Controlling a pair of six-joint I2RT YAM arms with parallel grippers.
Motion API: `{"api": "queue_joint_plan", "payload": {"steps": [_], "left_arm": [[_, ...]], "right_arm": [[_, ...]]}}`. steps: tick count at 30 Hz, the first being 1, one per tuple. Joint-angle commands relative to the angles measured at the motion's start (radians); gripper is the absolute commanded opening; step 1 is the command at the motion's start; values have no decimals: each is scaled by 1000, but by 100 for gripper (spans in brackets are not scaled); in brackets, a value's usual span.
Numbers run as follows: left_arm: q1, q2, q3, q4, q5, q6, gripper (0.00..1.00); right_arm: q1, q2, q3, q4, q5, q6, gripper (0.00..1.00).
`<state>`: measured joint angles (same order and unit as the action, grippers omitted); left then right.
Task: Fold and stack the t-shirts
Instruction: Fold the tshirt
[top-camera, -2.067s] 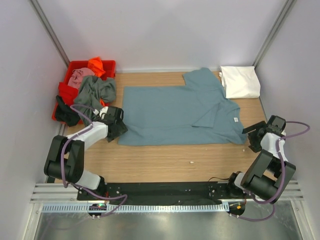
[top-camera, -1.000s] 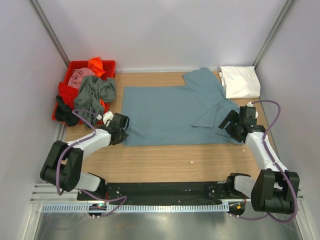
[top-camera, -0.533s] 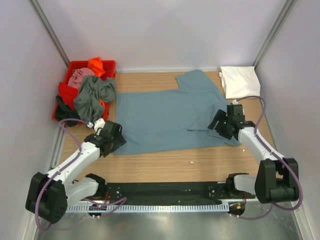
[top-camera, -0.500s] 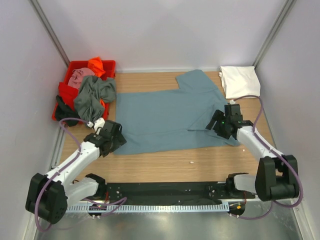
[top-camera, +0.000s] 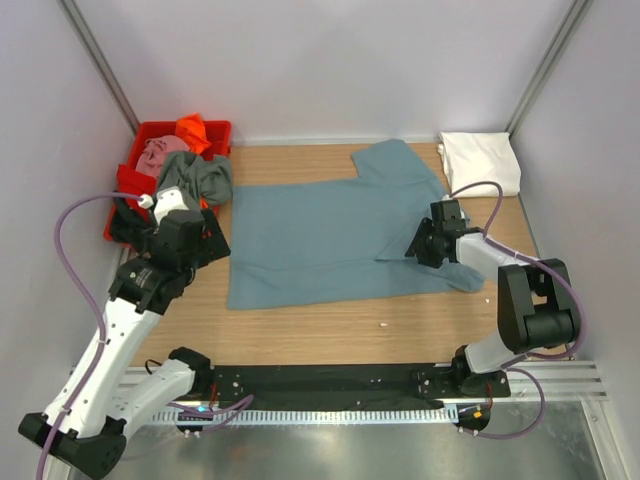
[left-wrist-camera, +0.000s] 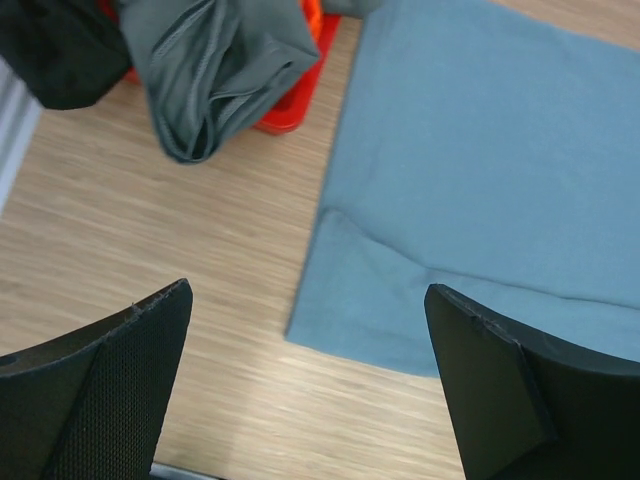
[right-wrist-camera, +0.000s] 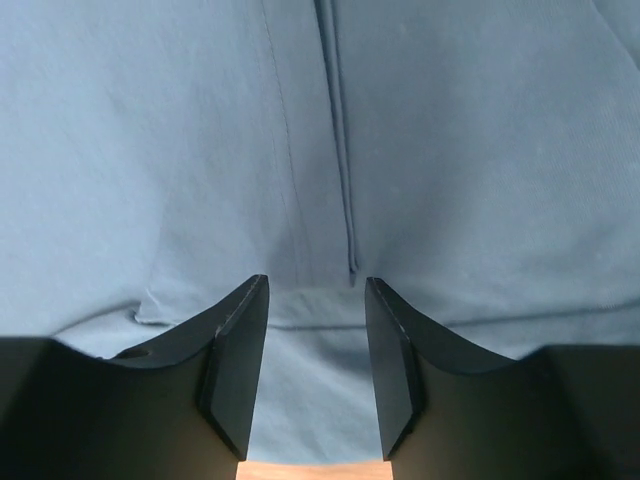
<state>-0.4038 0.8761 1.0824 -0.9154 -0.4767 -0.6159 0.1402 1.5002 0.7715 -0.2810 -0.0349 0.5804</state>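
**Left lets go, right moves in on the teal shirt**

My left gripper (top-camera: 195, 240) is up off the cloth with its fingers spread as wide as they go, nothing between them. A second ago it was down on the near-left hem corner (left-wrist-camera: 310, 335) and clamped. Now that corner lies flat on the table (top-camera: 300, 325), well below me, and from my wrist I look down on it. I'd judge the tug was meant to square the hem, and the lift clears me for the next grab.

My right gripper (top-camera: 425, 240) has swung in from the table's right edge and sits low over the teal t-shirt (top-camera: 320, 225), at the sleeve seam (right-wrist-camera: 335, 150) on its right side. Those fingers stand partly apart, narrower than before, straddling the seam. I can't see any cloth pinched yet.

The shirt lies spread across the middle of the table, its body pulled a little toward my left since earlier. The white t-shirt (top-camera: 480, 162) sits folded at the far right corner, my stack spot I'd guess. The grey-green shirt (top-camera: 190, 180) spills over the red tub (top-camera: 150, 128), waiting its turn.
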Motion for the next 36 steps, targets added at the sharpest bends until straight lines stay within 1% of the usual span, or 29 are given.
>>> {"api": "queue_joint_plan", "payload": {"steps": [1, 3, 6, 9, 10, 12, 15, 17, 19, 23, 24, 25, 26, 28, 29, 30, 32, 33, 34, 35, 36], "left_arm": [[2, -24, -59, -40, -125, 85, 100], [0, -46, -62, -13, -119, 90, 100], [3, -83, -78, 4, -152, 88, 100], [3, -89, -79, 7, -145, 90, 100], [5, -85, -79, 6, -145, 90, 100], [5, -72, -78, 3, -140, 90, 100], [5, -62, -78, 4, -135, 90, 100], [6, -63, -78, 3, -135, 90, 100], [8, -66, -78, 4, -138, 90, 100], [7, -66, -81, 4, -138, 90, 100], [8, -65, -81, 4, -138, 90, 100], [8, -63, -81, 3, -140, 90, 100], [7, -60, -79, -2, -137, 90, 100], [6, -55, -59, -17, -131, 84, 100], [8, -51, -59, -36, -122, 82, 100], [7, -52, -35, -72, -90, 78, 100], [7, -68, -39, -89, -60, 81, 100], [5, -77, -44, -100, -48, 81, 100], [-4, -83, -41, -106, -48, 65, 100], [-6, -104, -45, -105, -40, 61, 100], [-6, -118, -56, -77, -14, 68, 100]], "right_arm": [[-1, 32, 57, 60, 17, 10, 47], [1, 43, 61, 57, 23, 9, 47], [-1, 58, 63, 63, 27, 7, 43], [1, 84, 77, 65, 26, 4, 32], [1, 91, 80, 66, 23, 6, 21], [1, 94, 94, 71, 20, 12, 11], [6, 104, 129, 65, 15, 18, 6], [22, 130, 176, 62, 12, 22, 4], [39, 161, 218, 46, 13, 22, 3], [93, 245, 368, 14, 21, 21, 3], [98, 276, 393, 0, 21, 19, 4], [105, 296, 414, -1, 6, 12, 7], [111, 325, 455, -3, -16, 6, 19], [111, 356, 529, -23, -20, -17, 47], [111, 365, 557, -36, -11, -27, 56], [111, 374, 583, -59, 4, -39, 69], [108, 396, 670, -73, 30, -68, 74], [104, 405, 705, -81, 67, -76, 76], [90, 434, 742, -84, 73, -80, 77], [84, 452, 825, -86, 72, -94, 77], [76, 475, 869, -96, 76, -99, 77]]}}
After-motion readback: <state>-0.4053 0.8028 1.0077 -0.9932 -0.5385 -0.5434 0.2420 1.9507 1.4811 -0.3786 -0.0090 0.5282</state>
